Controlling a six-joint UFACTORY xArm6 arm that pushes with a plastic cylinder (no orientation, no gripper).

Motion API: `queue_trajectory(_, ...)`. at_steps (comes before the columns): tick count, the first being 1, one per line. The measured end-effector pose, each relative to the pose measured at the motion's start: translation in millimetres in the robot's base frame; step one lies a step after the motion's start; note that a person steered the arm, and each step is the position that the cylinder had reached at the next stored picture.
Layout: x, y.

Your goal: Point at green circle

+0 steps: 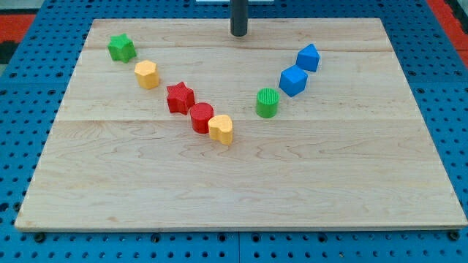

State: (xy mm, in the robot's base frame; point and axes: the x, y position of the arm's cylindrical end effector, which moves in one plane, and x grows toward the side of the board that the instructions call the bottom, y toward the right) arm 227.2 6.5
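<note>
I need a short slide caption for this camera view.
My tip at the view's top, far from the green circle beside blue blocks.

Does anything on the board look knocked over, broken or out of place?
Nothing stands out. All eight blocks sit flat on the wooden board, in two slanting lines forming a V. My tip rests near the view's top, well clear of the green circle.

Two rows of blocks converging toward the board's (241,197) middle

We see star (121,47), hexagon (147,74), star (180,97), cylinder (202,117), heart (221,128) descending rightward; at right, circle (268,103) below a cube and a triangle; our tip (239,33) at top.
</note>
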Motion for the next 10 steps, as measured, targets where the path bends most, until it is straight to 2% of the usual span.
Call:
queue_trajectory(2, 1.7, 69.1)
queue_trajectory(3, 2.0, 69.7)
queue_trajectory(4, 7.0, 124.5)
queue_trajectory(5, -7.5, 199.1)
queue_trajectory(6, 100.9, 208.3)
queue_trajectory(7, 165.3, 196.2)
queue_trajectory(8, 182.9, 140.2)
queue_trajectory(10, 193.9, 83.6)
